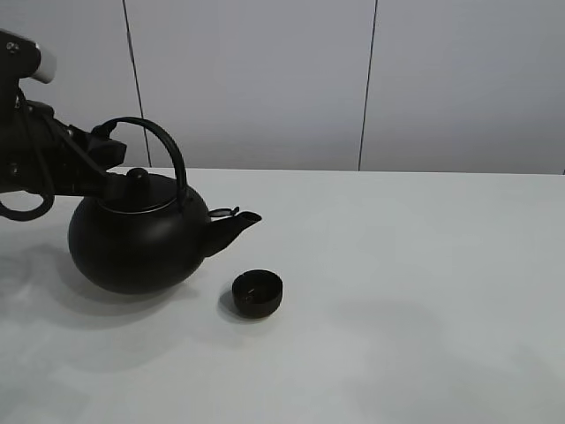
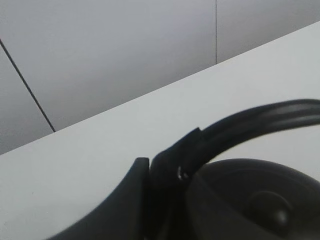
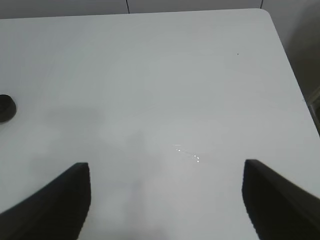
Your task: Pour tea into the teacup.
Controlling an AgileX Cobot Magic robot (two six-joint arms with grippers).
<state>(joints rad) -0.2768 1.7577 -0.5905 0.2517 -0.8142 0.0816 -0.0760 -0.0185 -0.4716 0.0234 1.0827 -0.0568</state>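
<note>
A big round black kettle (image 1: 137, 238) stands at the left of the white table, its spout (image 1: 240, 221) pointing right. My left gripper (image 1: 106, 139) is shut on the rear of its arched handle (image 1: 168, 146). The left wrist view shows the left gripper (image 2: 156, 172) clamped on the handle (image 2: 260, 120) above the lid knob (image 2: 272, 210). The teacup (image 1: 258, 293), small, black and low, sits just below and right of the spout, apart from the kettle. It also shows at the edge of the right wrist view as the teacup (image 3: 6, 107). My right gripper (image 3: 165, 200) hangs open over bare table, holding nothing.
The white table (image 1: 415, 291) stretches to the right of the cup. Its far right corner (image 3: 262, 12) and side edge show in the right wrist view. Grey wall panels (image 1: 265, 79) stand behind the table. The right arm is outside the high view.
</note>
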